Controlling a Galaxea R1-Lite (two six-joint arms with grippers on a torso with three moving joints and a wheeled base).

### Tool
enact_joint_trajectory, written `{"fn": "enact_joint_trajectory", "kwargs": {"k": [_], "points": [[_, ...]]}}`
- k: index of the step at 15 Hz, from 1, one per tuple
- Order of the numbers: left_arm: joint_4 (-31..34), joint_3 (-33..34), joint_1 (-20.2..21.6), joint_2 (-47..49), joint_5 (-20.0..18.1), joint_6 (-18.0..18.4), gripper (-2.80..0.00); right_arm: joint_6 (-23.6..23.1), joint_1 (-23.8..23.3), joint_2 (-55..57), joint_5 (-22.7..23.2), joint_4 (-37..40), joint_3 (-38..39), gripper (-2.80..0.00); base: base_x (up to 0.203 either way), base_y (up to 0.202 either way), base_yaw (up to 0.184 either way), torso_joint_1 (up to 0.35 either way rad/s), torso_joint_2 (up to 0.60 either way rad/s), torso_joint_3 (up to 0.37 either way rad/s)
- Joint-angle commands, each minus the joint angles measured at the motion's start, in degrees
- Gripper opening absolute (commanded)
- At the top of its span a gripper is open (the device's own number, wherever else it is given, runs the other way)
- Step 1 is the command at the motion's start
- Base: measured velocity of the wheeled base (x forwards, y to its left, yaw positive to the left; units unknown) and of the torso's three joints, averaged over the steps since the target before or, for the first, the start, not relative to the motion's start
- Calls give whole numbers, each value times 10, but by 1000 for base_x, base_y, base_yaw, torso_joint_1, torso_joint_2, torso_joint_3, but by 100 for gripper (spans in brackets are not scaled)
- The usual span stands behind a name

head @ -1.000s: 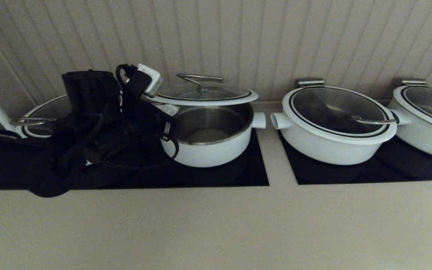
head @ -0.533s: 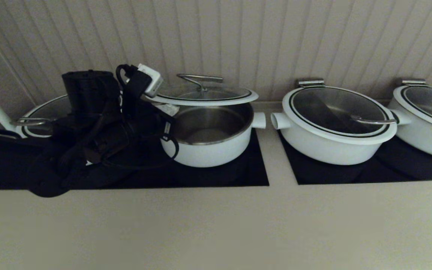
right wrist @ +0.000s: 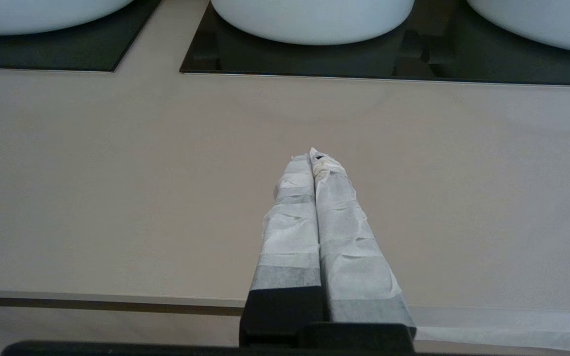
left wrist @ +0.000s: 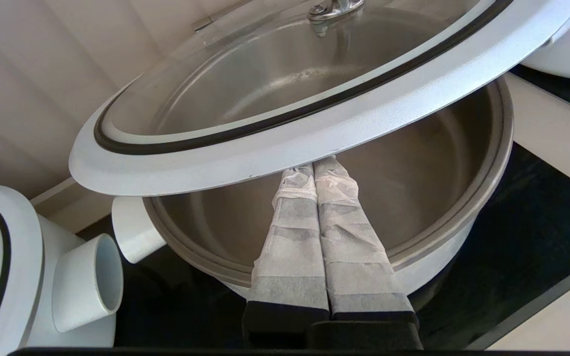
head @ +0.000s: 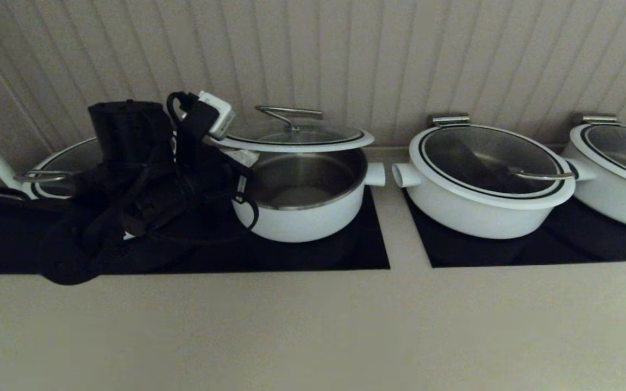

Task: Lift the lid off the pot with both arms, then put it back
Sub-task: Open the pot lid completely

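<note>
- Beige panelled wall behind, beige bench (head: pixel 313 326) in front with black cooktop panels (head: pixel 345 255) set in it — that's the head view, and the lid (head: pixel 296 138) is up, tilted above the pot (head: pixel 305 209) with a clear gap on the near side.
- Left arm (head: pixel 139 184) sits bulky at the pot's left side; the right arm doesn't show in this view at all.
- Pot is open and its steel interior looks empty; the wider pot (head: pixel 487 184) to its right wears its own glass lid, as do the ones at the far right and behind the arm.
- Left wrist view now: left gripper (left wrist: pixel 317 170) has its taped jaws pressed together, tips tucked under the lid's white rim, propping rather than pinching as far as I can judge.
- Nothing in the pot from this angle either, bare steel.
- Right wrist view: right gripper (right wrist: pixel 312 158) hangs over bare bench, jaws closed on nothing, well apart from the pots.
- My read: lift achieved on one side only, by one arm; putting the lid back is left to do.
</note>
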Motion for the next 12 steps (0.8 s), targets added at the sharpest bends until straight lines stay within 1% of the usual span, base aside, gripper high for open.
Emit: {"fn": "enact_joint_trajectory", "kwargs": {"k": [1, 7, 9, 12], "points": [[-2, -6, 0, -7, 0, 1, -280, 0, 0, 1, 0, 1, 0, -280, 0, 0, 0, 0, 0, 0], [-1, -16, 0, -18, 0, 3, -280, -1, 0, 1, 0, 1, 0, -280, 0, 0, 0, 0, 0, 0], [-2, -16, 0, -20, 0, 11, -280, -1, 0, 1, 0, 0, 0, -280, 0, 0, 0, 0, 0, 0], [-2, -32, 0, -20, 0, 12, -280, -1, 0, 1, 0, 0, 0, -280, 0, 0, 0, 0, 0, 0]]}}
